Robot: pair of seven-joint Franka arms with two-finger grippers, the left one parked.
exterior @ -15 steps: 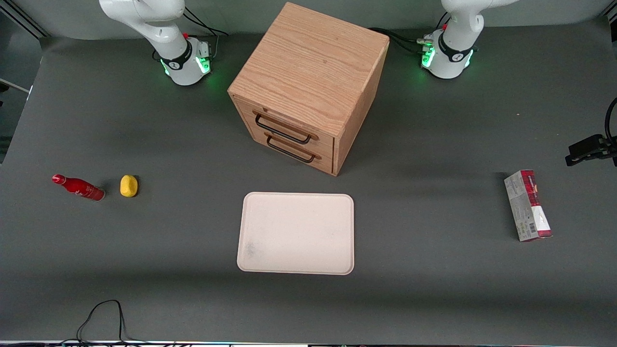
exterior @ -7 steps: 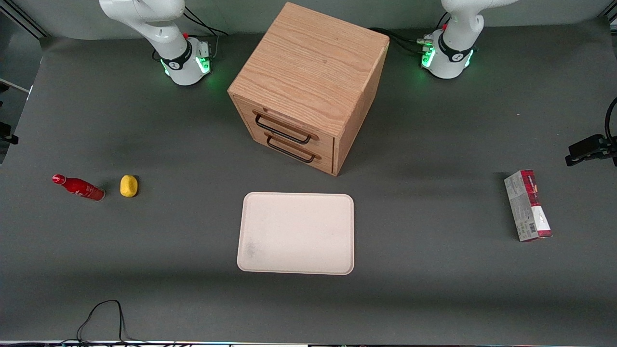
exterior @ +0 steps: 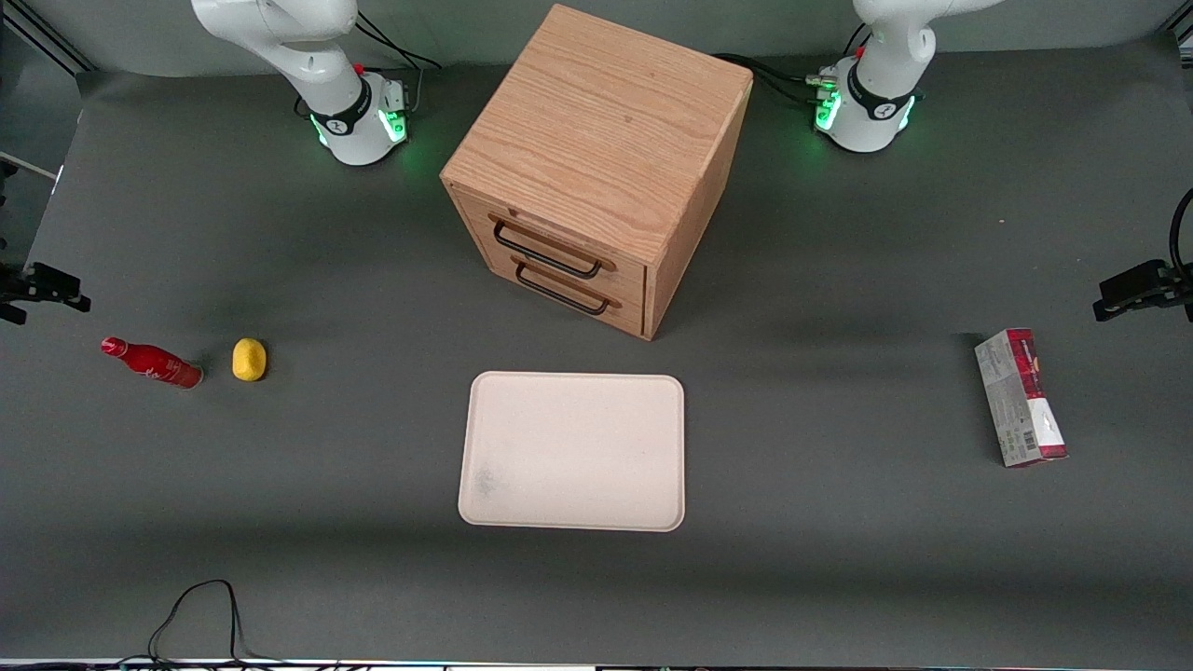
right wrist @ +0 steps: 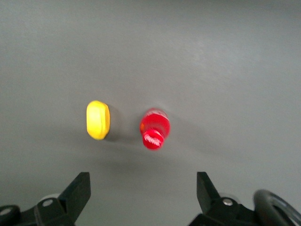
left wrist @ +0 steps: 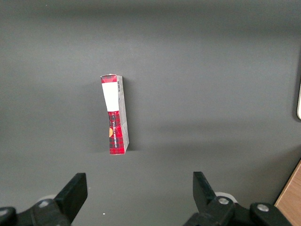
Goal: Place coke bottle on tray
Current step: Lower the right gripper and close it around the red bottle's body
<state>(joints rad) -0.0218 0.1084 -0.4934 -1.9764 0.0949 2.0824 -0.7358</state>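
The coke bottle (exterior: 150, 362) is small, red and glossy, and stands on the dark table toward the working arm's end. The right wrist view looks down on its red cap (right wrist: 154, 128), and the bottle is upright. My gripper (exterior: 48, 290) shows as a black shape at the edge of the front view, above the table and apart from the bottle. In the right wrist view the gripper (right wrist: 143, 179) is open, with only bare table between its fingers. The cream-white tray (exterior: 571, 451) lies flat mid-table, in front of the drawers, with nothing on it.
A yellow rounded object (exterior: 249, 360) sits close beside the bottle, also seen from the wrist (right wrist: 98, 119). A wooden two-drawer cabinet (exterior: 596, 168) stands farther from the front camera than the tray. A red-and-grey carton (exterior: 1021, 396) lies toward the parked arm's end. A black cable (exterior: 200, 606) loops near the front edge.
My gripper has come into the front view at the working arm's edge and moved closer to the bottle. Bottle, tray and other objects have not moved.
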